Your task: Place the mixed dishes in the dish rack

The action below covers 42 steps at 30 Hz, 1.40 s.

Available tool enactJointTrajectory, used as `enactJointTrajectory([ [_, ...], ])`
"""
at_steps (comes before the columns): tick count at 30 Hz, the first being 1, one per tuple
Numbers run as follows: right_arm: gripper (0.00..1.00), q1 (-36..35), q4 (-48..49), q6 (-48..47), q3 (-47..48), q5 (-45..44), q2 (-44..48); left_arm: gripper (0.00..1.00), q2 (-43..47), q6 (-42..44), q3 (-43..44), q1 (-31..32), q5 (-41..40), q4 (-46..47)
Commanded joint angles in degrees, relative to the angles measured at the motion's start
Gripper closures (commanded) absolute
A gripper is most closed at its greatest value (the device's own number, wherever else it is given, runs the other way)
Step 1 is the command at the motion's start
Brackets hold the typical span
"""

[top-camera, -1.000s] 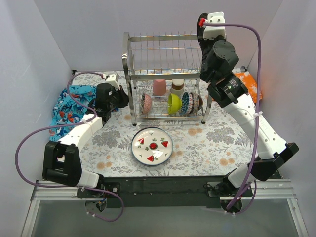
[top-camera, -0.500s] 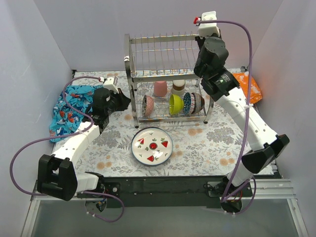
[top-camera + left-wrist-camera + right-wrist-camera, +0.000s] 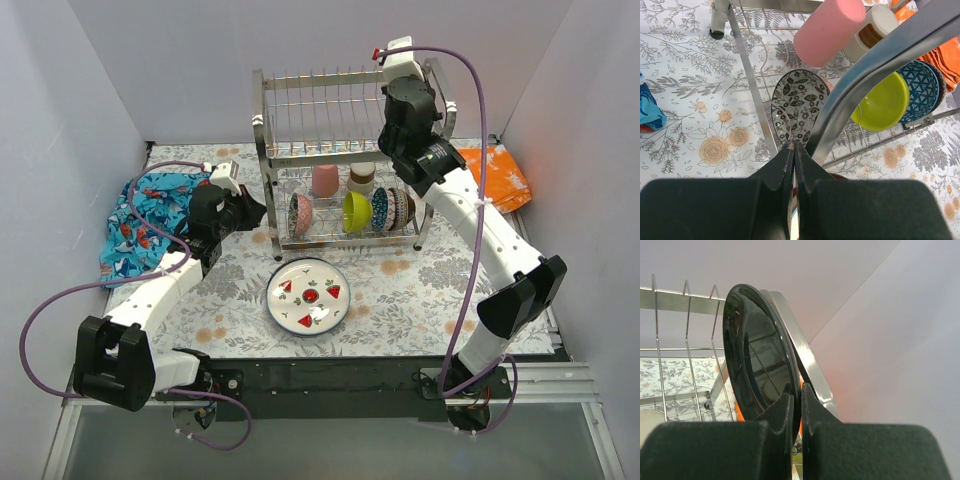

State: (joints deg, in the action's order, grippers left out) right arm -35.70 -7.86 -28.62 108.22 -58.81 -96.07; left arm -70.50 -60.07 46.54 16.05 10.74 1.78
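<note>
The chrome dish rack (image 3: 340, 150) stands at the back middle. My right gripper (image 3: 801, 386) is shut on the rim of the black plate (image 3: 757, 355), held upright at the rack's upper right corner beside the top-shelf wires. The lower tier holds a patterned bowl (image 3: 298, 211), a lime bowl (image 3: 352, 210), a blue bowl (image 3: 378, 207), a pink cup (image 3: 323, 178) and a tan-banded cup (image 3: 361, 177). The white red-patterned plate (image 3: 309, 292) lies flat in front of the rack. My left gripper (image 3: 258, 208) is shut and empty, by the rack's front left post.
A blue patterned cloth (image 3: 150, 215) lies bunched at the left. An orange cloth (image 3: 500, 175) sits at the back right. The rack's front left post (image 3: 747, 85) stands just ahead of my left fingers. White walls enclose the floral table (image 3: 430, 290).
My right arm has come down with the black plate, near the rack's upper right corner. The left gripper has shifted slightly toward the rack.
</note>
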Motion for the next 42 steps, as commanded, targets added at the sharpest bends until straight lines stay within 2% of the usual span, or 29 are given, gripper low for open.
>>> enactJointTrajectory([
  [1, 0.99, 1.2, -1.2, 2.6, 2.8, -1.6, 0.3, 1.0, 0.7, -1.4, 0.1, 1.7, 3.4, 2.8],
  [7, 0.99, 2.7, -8.6, 7.0, 5.2, 0.6, -0.7, 1.0, -0.2, -2.3, -1.2, 1.7, 3.6, 4.7],
  [18, 0.99, 4.1, -15.1, 11.6, 8.8, 3.1, -2.2, 1.0, -0.5, -3.2, -1.8, 1.7, 4.0, 5.9],
  [26, 0.99, 6.3, -22.9, 16.6, 13.9, 9.8, -3.5, 1.0, 0.9, -3.3, -4.4, 1.7, 3.5, 7.8],
  [42, 0.99, 6.5, -24.8, 16.8, 16.2, 9.1, -3.7, 1.0, -0.1, -4.4, -4.7, 1.7, 4.4, 9.0],
])
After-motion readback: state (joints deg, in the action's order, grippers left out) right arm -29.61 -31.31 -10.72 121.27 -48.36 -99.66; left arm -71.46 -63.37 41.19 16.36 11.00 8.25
